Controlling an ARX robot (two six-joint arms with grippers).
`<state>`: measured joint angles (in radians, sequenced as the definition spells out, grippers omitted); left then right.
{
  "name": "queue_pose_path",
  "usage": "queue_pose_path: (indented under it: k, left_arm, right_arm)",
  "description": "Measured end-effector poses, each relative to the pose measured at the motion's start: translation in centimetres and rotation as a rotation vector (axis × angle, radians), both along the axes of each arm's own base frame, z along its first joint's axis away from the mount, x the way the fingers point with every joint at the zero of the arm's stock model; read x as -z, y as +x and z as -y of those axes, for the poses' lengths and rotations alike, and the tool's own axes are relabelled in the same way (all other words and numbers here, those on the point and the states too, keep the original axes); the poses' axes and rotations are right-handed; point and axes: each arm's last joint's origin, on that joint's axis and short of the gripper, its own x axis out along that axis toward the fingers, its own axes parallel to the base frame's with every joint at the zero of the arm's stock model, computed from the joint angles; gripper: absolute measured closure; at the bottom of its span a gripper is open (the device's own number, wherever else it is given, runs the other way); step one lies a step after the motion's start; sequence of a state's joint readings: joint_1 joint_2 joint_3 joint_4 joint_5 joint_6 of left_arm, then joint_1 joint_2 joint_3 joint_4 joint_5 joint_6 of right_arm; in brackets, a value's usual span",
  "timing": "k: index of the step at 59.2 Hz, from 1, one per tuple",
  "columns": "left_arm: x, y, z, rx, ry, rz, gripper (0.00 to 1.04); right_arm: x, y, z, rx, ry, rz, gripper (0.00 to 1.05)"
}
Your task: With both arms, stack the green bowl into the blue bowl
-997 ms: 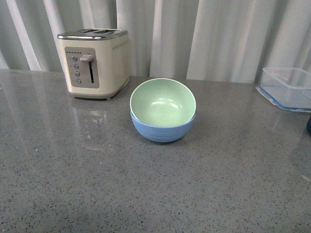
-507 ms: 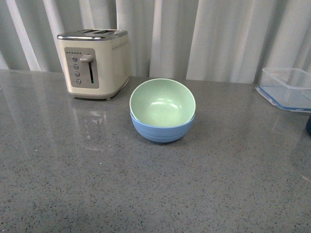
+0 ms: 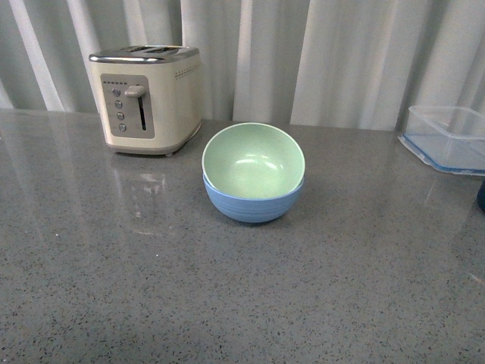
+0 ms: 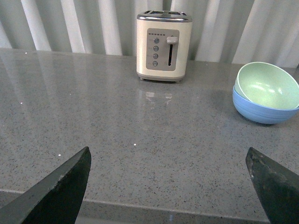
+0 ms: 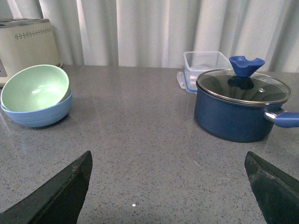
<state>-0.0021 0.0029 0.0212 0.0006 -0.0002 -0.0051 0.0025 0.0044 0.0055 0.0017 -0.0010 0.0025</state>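
Two bowls sit nested near the middle of the speckled grey stone countertop (image 3: pixel 227 303): the green bowl (image 3: pixel 253 161) rests tilted inside the blue bowl (image 3: pixel 252 203), its pale matte rim raised toward the back and leaning to the front, while faint horizontal ridges ring the blue one's lower wall. A cream toaster (image 3: pixel 146 99) with a chrome top, a pale slot lever and round buttons stands behind and to the left, apart from the bowls, before pleated white curtains. A clear rectangular container (image 3: pixel 447 138) with a blue-edged lid sits at the far right; the right wrist view shows a dark blue pot (image 5: pixel 236 109) with a glass lid and blue knob just in front of it. Nothing stands close around the bowls. The left gripper (image 4: pixel 170 184) and the right gripper (image 5: pixel 170 186) each hover low over the near counter, dark fingers spread wide, holding nothing, well away from the bowls
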Motion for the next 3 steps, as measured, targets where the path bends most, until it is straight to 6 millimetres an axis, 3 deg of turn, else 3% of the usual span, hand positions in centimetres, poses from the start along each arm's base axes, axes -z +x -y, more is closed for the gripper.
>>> queue_pose_path:
  k: [3]
  left_arm:
    - [0.0, 0.0, 0.0, 0.0, 0.0, 0.0, 0.07]
  right_arm:
    - [0.0, 0.0, 0.0, 0.0, 0.0, 0.0, 0.1]
